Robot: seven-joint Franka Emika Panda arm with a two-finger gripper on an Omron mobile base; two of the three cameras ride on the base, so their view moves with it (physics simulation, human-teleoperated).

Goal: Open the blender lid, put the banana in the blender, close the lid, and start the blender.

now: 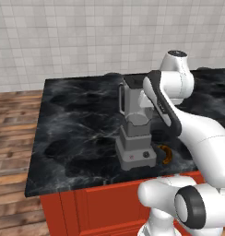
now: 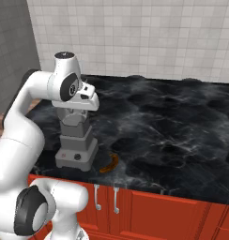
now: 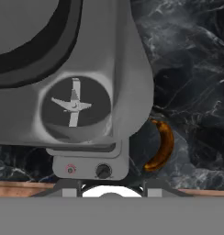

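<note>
Curving orange banana beside grey tapered blender

Banana right of blender base

Counter: black marble w/ white veining, glossy. Blender: matt grey, prob. plastic; blades look like bare metal. Banana: smooth orange-yellow skin, slight sheen. Cabinet fronts: red, smooth, w/ metal handles. Wall: pale matt tile. Floor: wood planks.
</note>
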